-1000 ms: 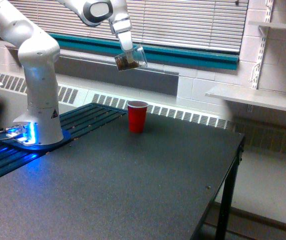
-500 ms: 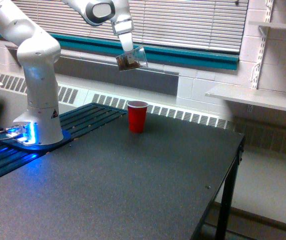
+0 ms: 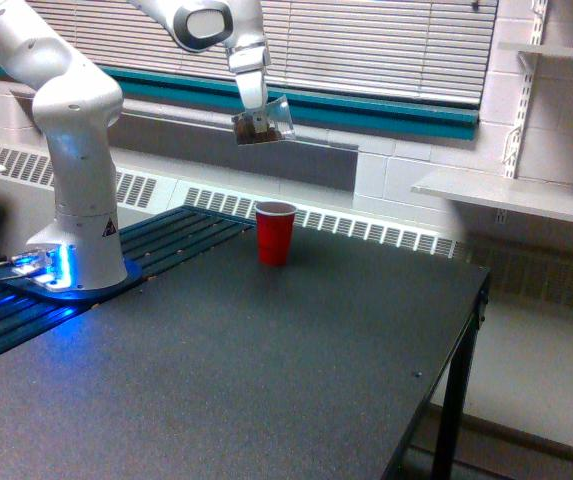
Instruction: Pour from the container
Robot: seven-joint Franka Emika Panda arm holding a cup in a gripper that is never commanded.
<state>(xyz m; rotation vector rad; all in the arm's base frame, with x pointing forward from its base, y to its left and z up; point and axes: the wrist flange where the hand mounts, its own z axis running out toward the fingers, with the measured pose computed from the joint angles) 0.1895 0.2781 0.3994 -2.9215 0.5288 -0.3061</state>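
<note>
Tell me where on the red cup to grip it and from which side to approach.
Grip the red cup across its upper wall, just under the rim, coming from the exterior view's right or front. It stands upright with its mouth open, tapers downward, and the table around it is bare on those sides.

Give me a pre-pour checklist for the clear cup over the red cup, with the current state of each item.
1. Grip: gripper shut on the clear cup: ok.
2. Contents: dark material sits in the clear cup, none visibly falling: ok.
3. Tilt: clear cup leans with its mouth toward the exterior view's right, not yet steep enough to pour: ok.
4. Receiver: red cup stands upright, mouth open, on the table: ok.
5. Alignment: clear cup hangs well above the red cup and looks roughly over it, but depth is unreadable from one view: cannot tell.
6. Spills: no spill visible on the table around the red cup: ok.
</note>
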